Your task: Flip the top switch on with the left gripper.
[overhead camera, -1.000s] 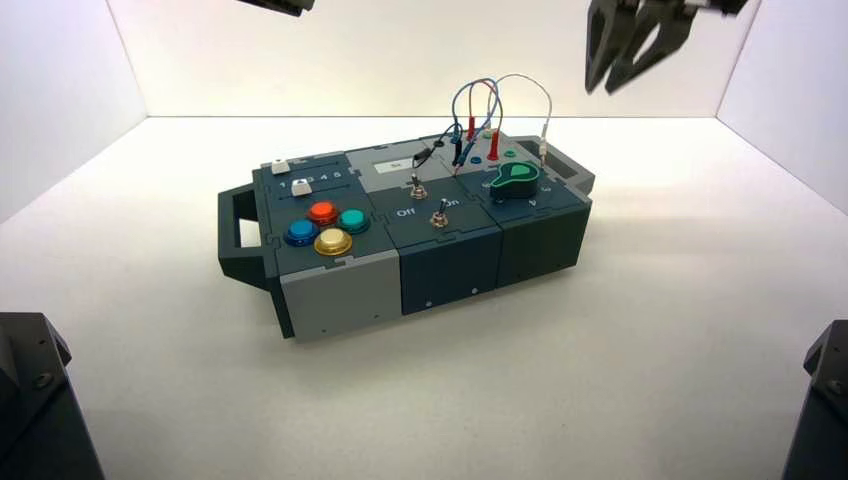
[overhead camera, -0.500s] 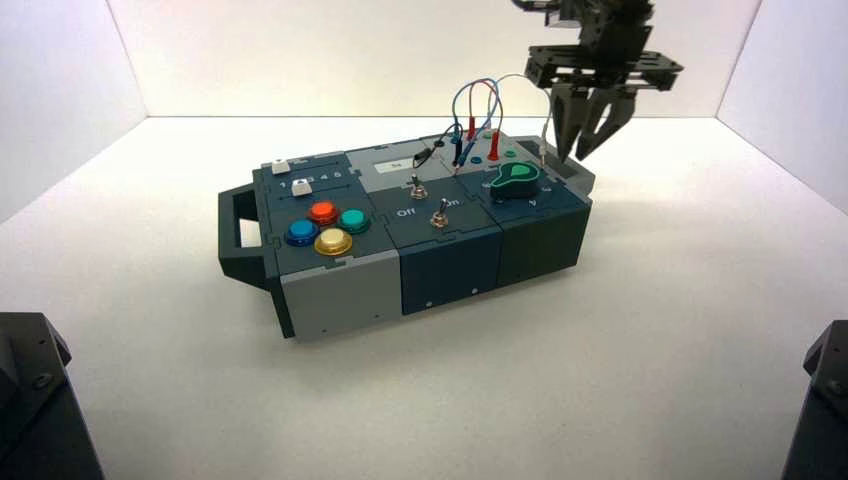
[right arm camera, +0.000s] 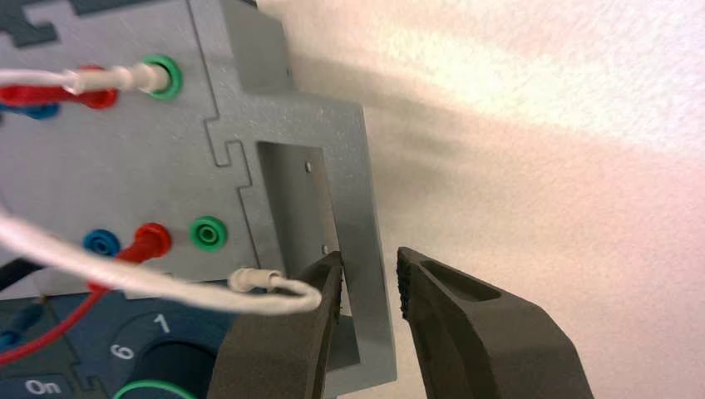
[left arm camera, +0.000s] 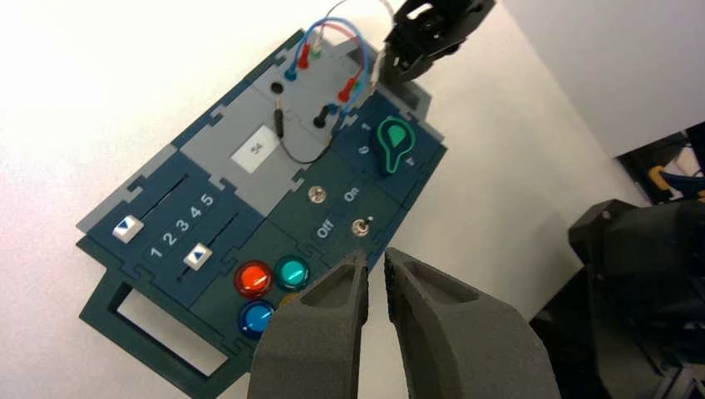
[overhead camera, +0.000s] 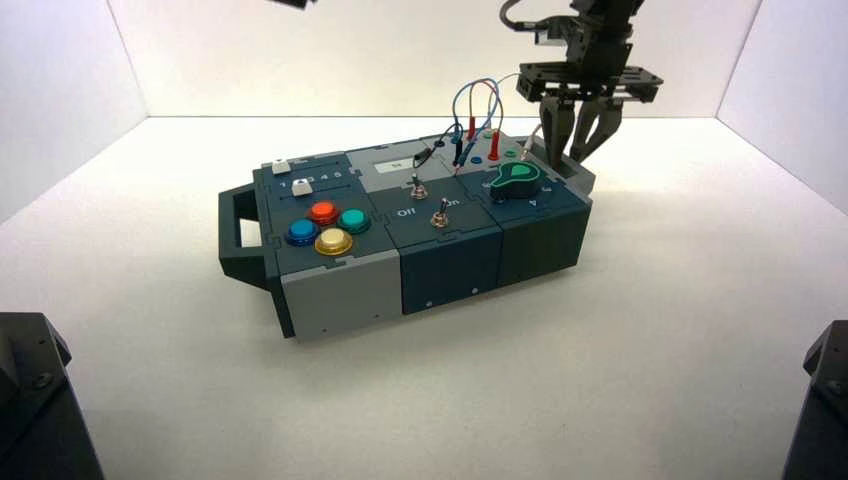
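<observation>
The top switch is the farther of two small silver toggles in the box's dark middle panel. In the left wrist view it sits beside the "On" and "Off" lettering. My left gripper hangs high above the box's front side, empty, its fingers partly open with a small gap between them, well away from the switch. In the high view only a bit of the left arm shows at the top edge. My right gripper is open at the box's right end, with its fingers either side of the grey handle bar.
The lower toggle stands in front of the top switch. A green pointer knob and looping wires are on the right of the box. Round coloured buttons and white sliders are on the left.
My right gripper has come down from the upper right to the box's right end and now straddles the handle. The box and both toggles have not moved.
</observation>
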Robot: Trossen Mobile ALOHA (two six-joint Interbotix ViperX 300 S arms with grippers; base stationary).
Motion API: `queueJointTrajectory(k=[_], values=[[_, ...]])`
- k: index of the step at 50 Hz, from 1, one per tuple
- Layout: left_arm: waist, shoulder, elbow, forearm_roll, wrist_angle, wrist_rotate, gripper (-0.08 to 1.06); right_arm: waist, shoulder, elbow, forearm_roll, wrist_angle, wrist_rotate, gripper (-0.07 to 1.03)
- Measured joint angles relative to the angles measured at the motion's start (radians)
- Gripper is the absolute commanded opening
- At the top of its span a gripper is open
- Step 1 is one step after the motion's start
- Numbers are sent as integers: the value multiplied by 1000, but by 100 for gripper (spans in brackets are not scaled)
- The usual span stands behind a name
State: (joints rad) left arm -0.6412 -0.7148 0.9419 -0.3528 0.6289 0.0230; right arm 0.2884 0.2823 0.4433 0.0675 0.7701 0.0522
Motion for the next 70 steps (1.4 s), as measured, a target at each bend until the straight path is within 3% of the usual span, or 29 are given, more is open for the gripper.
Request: queueJointTrajectory(k=[3,9,13,17,25,49,63,70], values=[[2,23,-9,0,3,0,13,0,6,0,0,0,0,31],[2,67,-25,0,11,0,13,2,23,-3,0,3,-17,8],[2,95,-31,0,12,0,12,3,28,-9,0,6,-32,4],[2,133,-40,0,15,0,3,2,34,-17,5,14,-44,-2],[2,216,-61,0,18,3,-3,2,38,-28,8,34,-54,-2],[2,446,-141,-11,17,2,-3,2,49,-60,8,61,-54,-2],[2,594,-190,-86,-8,-35,-3,2,52,-71,8,61,-54,-2],[2,649,-195,-97,-29,-41,-3,2,52,-71,8,61,-55,-2]])
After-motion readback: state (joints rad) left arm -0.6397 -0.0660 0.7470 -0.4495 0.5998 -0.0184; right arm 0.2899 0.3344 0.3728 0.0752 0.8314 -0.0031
